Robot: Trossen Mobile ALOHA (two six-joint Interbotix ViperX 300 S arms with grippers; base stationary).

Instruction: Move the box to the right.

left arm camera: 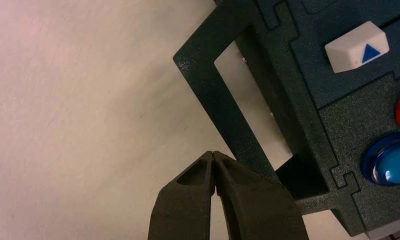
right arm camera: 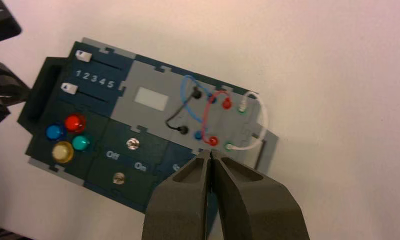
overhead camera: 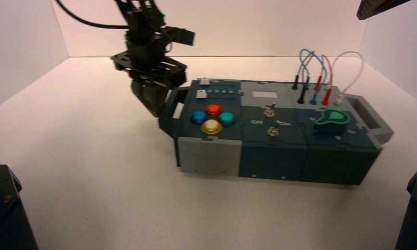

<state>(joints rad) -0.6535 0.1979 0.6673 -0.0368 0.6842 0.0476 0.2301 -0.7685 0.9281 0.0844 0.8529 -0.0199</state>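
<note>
Closest to the camera, on the white table (overhead camera: 92, 198), the box (overhead camera: 271, 156) lies lengthwise, its long front wall facing the robot. Judged from its build, it is a stiff, hard-shelled panel case, probably of moderate weight, with a textured surface that should not slip readily; it ought to slide as one piece when pushed. Fragile parts sit on top: the four coloured buttons (overhead camera: 212, 119), two toggle switches (overhead camera: 271, 121), the green knob (overhead camera: 332, 119) and the plug wires (overhead camera: 326, 73) at the box's far edge. These should be avoided. Sound contact points are the two end handles.

At the box's left handle (left arm camera: 223, 107), the left gripper (left arm camera: 215, 156) has its fingers pressed together, holding nothing, its tips against or just beside the handle's outer bar; contact cannot be confirmed. That bar is a fair place to push.

Above the box's wire end, the right gripper (right arm camera: 210, 154) hangs clear, fingers likewise pressed together and empty.

Hidden: the box's underside and rear wall. The knob is covered by the fingers in the right wrist view.
</note>
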